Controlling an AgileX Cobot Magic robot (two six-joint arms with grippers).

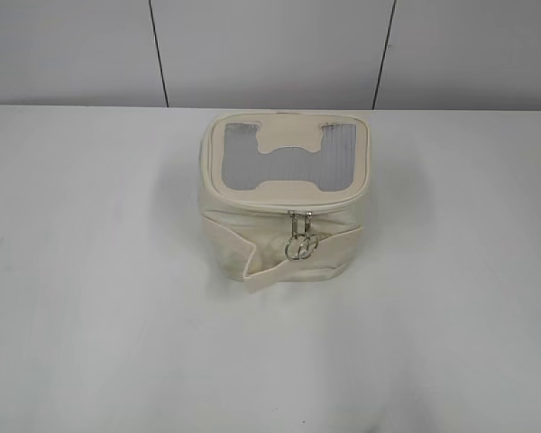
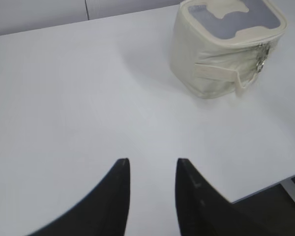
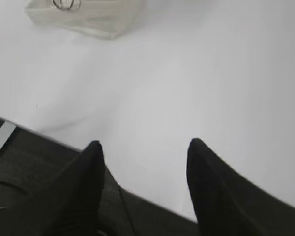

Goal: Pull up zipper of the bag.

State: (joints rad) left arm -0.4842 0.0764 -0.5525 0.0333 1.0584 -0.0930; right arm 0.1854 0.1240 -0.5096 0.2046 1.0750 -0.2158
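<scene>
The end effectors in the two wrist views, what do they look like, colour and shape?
Both are plain black. The left end effector shows two smooth, curved fingers that taper to narrow tips. The right end effector has the same dark, tapering fingers, matte and unmarked. No cables, labels or markings are visible on either, and the arms themselves are out of view.

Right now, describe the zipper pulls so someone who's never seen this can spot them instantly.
On the white table stands one small boxy cream bag with a grey mesh lid. On its camera-facing side in the exterior view, just under the lid edge, two silver zipper pulls hang side by side. Their round metal rings are the only shiny parts on the cream fabric, above the wide strap.
</scene>
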